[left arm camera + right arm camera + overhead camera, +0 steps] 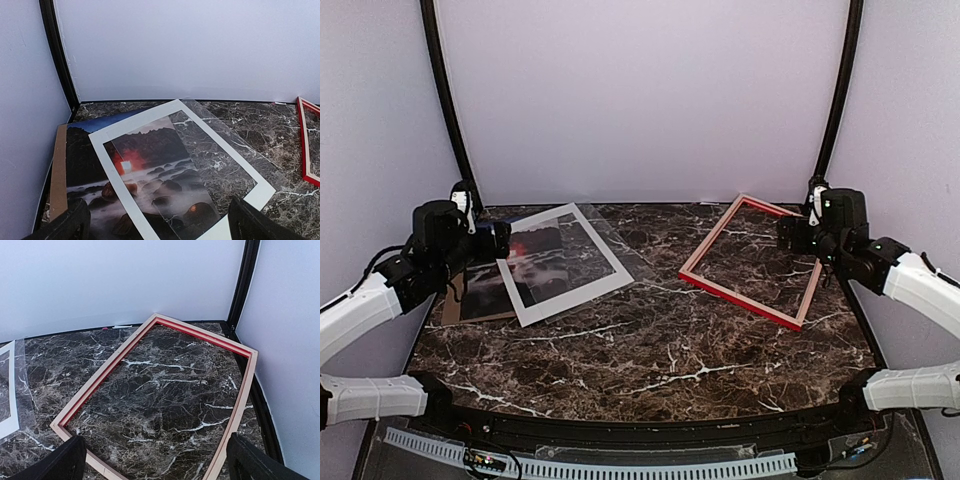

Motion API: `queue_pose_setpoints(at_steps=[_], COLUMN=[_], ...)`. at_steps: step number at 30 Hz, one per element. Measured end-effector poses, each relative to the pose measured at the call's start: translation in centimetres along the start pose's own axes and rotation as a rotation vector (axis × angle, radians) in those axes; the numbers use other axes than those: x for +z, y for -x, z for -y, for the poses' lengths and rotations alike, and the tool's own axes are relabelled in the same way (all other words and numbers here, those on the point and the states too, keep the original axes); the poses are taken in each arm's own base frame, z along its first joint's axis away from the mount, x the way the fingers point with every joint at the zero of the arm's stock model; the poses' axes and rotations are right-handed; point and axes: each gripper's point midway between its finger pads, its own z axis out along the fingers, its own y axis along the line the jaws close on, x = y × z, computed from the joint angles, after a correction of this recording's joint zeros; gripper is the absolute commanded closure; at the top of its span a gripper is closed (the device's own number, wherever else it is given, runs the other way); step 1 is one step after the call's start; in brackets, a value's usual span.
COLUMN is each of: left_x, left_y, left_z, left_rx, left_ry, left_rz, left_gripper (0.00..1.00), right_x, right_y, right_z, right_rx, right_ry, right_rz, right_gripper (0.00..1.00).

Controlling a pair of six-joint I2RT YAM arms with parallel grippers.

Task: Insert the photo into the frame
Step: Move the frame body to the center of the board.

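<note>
We see the frame (735,296) lying flat on the right half of the dark marble desk (650,350), turned at an angle, its red face and pale wood edges showing. Inside its opening only the marble surface shows. The photo (82,167) is well apart from it, on the left side of the desk, resting on a brown backing board (59,170) whose strip shows along the photo's left edge. A white mat (135,117) lies skewed across the photo, so its window shows part of the print (the red glow and the misty rocks) and part of the marble. A clear sheet (225,145) lies in the same stack and reaches out to the right; we cannot tell whether it sits above or below the mat.

The left pincer (492,239) hangs over the left edge of that stack, pointed inward over the photo, its fingers (65,225) spread wide and grasping nothing. The right pincer (790,236) is raised by the frame's far right corner, facing left across it, its fingers (67,460) likewise spread wide and empty. Both forearms angle in from the desk's sides.
</note>
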Motion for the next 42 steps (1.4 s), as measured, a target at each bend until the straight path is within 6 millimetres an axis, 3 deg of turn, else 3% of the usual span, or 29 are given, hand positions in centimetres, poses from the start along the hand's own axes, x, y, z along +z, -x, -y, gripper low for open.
queue_pose_setpoints(at_steps=[12,19,23,31,38,42], left_x=[0.6,0.7,0.8,0.8,0.7,0.7], left_y=[-0.7,-0.9,-1.1,-1.7,-1.8,-1.9], left_z=[0.4,0.7,0.9,1.4,2.1,2.3], left_rx=[0.01,0.012,0.014,0.019,0.019,0.019], left_ry=[-0.009,-0.023,-0.034,-0.067,-0.104,-0.118], left_rz=[-0.027,-0.034,-0.042,-0.066,-0.075,-0.079], left_gripper=[0.01,0.01,0.01,0.01,0.01,0.01], right_x=[0.5,2.4,4.9,7.2,10.0,11.1], right_y=[-0.2,-1.7,-4.3,-8.9,-14.6,-16.1], right_z=[0.5,2.8,6.4,11.9,13.2,13.0], right_rx=[-0.002,0.022,0.062,0.166,0.195,0.206], right_ry=[-0.047,-0.201,-0.324,-0.436,-0.433,-0.399], right_rz=[-0.001,-0.088,-0.207,-0.372,-0.558,-0.613], right_gripper=[0.02,0.01,0.01,0.06,0.17,0.25])
